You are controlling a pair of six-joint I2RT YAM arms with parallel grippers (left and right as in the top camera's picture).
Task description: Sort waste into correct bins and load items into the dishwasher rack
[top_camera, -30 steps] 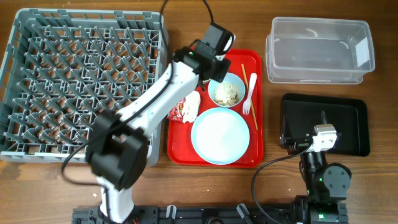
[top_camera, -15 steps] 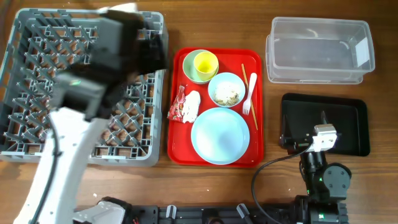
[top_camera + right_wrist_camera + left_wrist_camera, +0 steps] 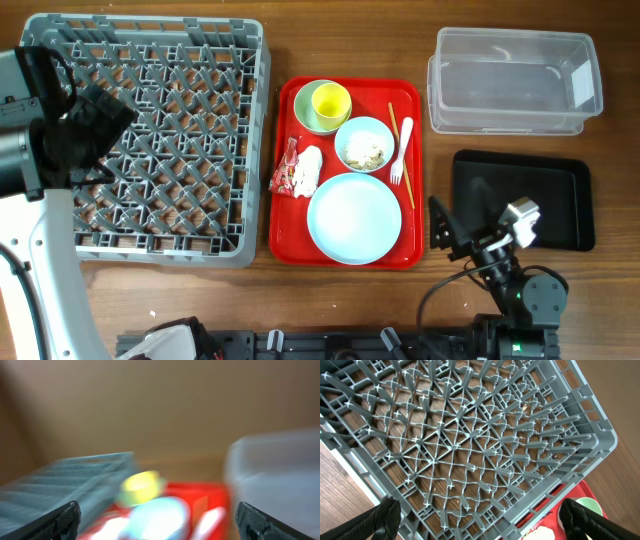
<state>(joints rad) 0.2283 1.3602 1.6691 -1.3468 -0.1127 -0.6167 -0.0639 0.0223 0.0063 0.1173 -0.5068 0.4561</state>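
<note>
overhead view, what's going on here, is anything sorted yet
Nothing is held or sorted yet. Both grippers are open: the left gripper hovers over the rack, the right gripper is by the black tray. Everything lies on the red tray: cup in the green bowl, white bowl with scraps, plate, fork, chopsticks, wrapper, tissue. The tub looks empty.
</note>
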